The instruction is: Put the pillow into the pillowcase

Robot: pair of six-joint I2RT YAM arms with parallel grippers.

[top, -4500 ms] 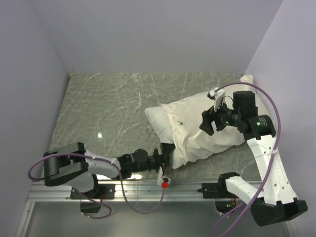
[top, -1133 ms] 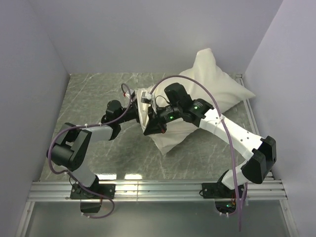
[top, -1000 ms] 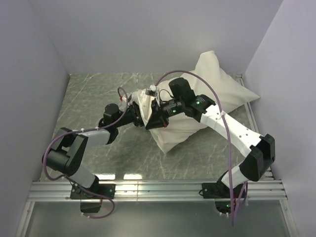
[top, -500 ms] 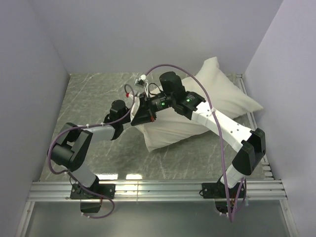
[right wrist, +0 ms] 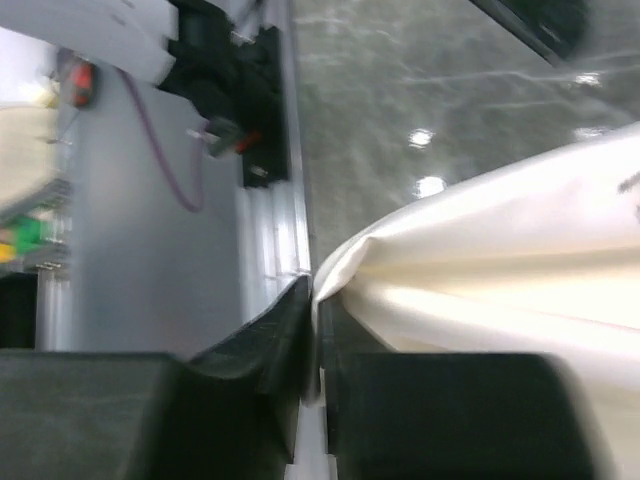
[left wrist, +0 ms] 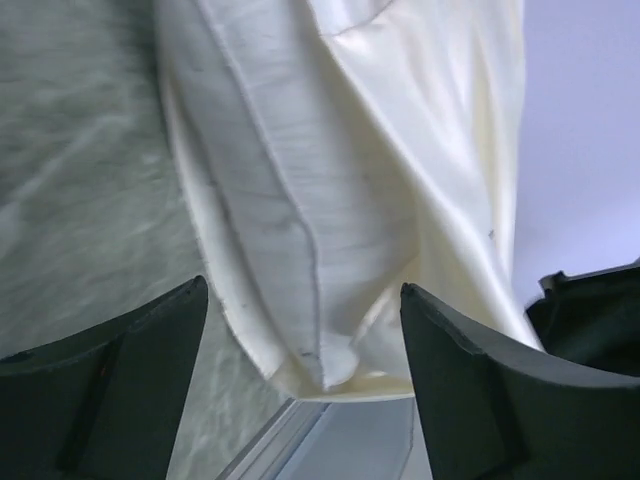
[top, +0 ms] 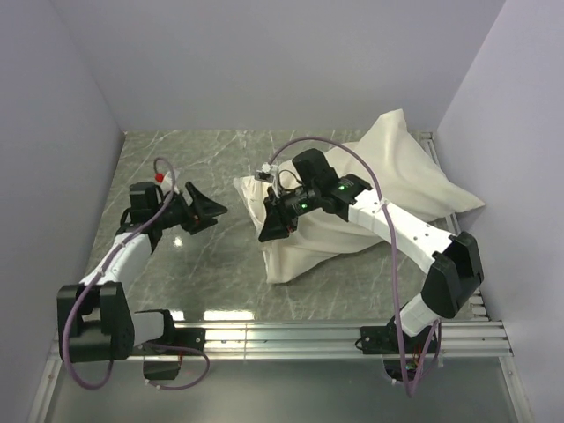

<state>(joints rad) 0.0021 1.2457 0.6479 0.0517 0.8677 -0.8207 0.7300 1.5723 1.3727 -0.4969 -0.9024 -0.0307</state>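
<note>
The pillowcase (top: 388, 181), cream and bulging, lies from the table's middle to the back right corner. My right gripper (top: 267, 233) is shut on a fold of its edge near its left end, as the right wrist view shows (right wrist: 313, 285) with the fabric (right wrist: 480, 250) pinched between the jaws. My left gripper (top: 211, 217) is open and empty, a short way left of the pillowcase. In the left wrist view (left wrist: 302, 290) it faces the sack's end, where a whiter, matte, seamed surface (left wrist: 250, 190), apparently the pillow, lies beside shiny cream fabric (left wrist: 450, 140). In the top view the pillow is hidden.
The grey marble table (top: 176, 167) is walled on the left, back and right. An aluminium rail (top: 291, 333) runs along the near edge. The right arm (top: 405, 229) reaches across the pillowcase's near side.
My left gripper has drawn back to the left. The right gripper has closed on the pillowcase and moved left; the sack's far end slid right.
</note>
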